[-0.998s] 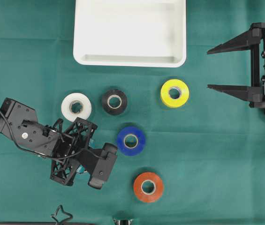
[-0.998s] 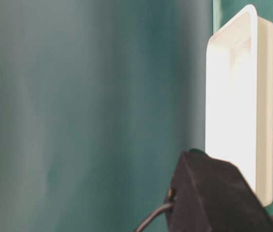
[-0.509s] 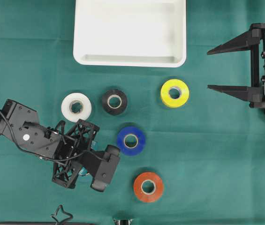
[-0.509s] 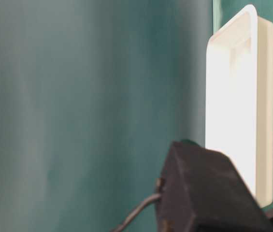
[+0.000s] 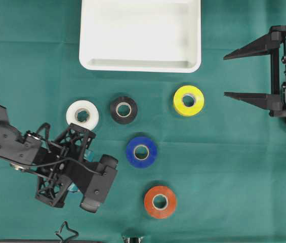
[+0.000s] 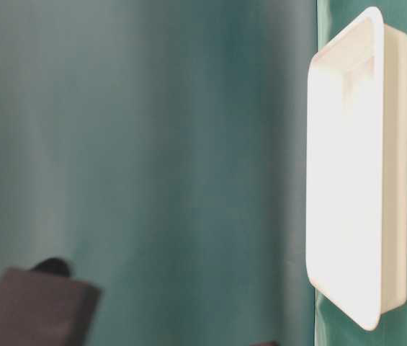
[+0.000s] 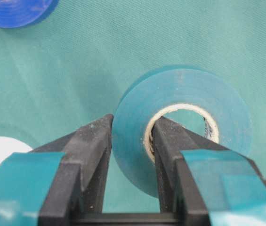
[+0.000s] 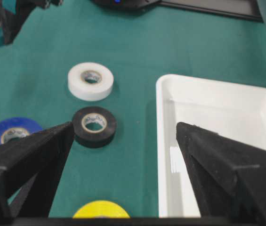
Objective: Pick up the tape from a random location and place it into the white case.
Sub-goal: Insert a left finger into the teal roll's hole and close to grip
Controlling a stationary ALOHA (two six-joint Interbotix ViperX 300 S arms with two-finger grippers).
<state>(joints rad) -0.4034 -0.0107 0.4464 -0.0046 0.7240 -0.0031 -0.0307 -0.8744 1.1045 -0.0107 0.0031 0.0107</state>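
Note:
My left gripper point(image 7: 132, 123) is shut on a teal tape roll point(image 7: 189, 89), with one finger inside the core and the other against the outer wall. From overhead that gripper point(image 5: 77, 169) sits at the lower left, and its body hides the roll. The white case point(image 5: 140, 66) lies at the top centre with nothing in it, also seen in the table-level view point(image 6: 394, 180) and the right wrist view point(image 8: 163, 141). My right gripper point(image 5: 225, 75) hangs open at the right edge, beside the case, with nothing between its fingers point(image 8: 124, 129).
Loose rolls lie on the green cloth: white point(image 5: 82, 115), black point(image 5: 123, 110), yellow point(image 5: 189, 100), blue point(image 5: 141, 152) and orange-red point(image 5: 160, 202). The white one is closest to my left gripper.
My left arm has risen, with hardly any sideways movement, still shut on the teal roll. In the table-level view its black body slid from bottom centre to bottom left. The right arm is still.

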